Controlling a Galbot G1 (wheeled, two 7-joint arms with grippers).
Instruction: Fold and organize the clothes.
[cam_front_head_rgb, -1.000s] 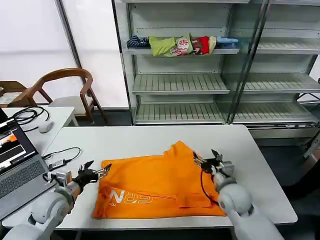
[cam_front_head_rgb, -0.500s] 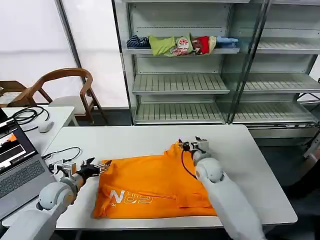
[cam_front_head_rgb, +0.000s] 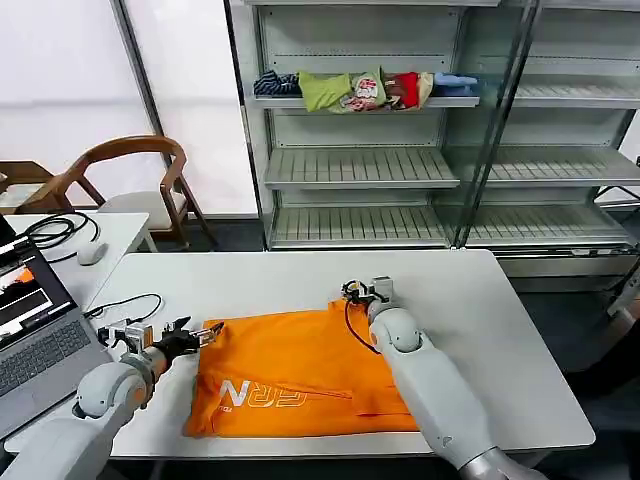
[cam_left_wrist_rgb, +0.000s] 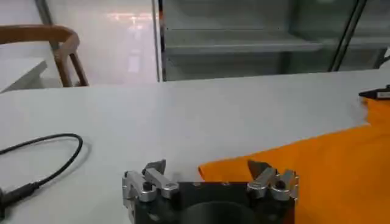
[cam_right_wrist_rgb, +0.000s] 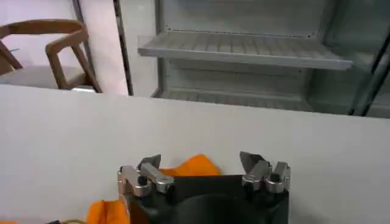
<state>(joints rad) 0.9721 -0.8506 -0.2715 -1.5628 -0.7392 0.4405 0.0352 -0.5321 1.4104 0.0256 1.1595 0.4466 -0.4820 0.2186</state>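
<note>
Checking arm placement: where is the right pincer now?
In the head view, the right pincer sits open at the far edge of the bright orange cotton T-shirt, mid-table.

A white table (cam_front_head_rgb: 500, 330) carries the orange T-shirt (cam_front_head_rgb: 300, 375) spread flat near its front edge, with a black cable (cam_front_head_rgb: 125, 310) lying toward its left end.

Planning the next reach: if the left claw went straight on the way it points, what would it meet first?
Most likely the orange T-shirt: the open left claw points across the white table with the shirt's near corner just ahead between its fingers. Height above the cloth is unclear, so it might skim over.
</note>
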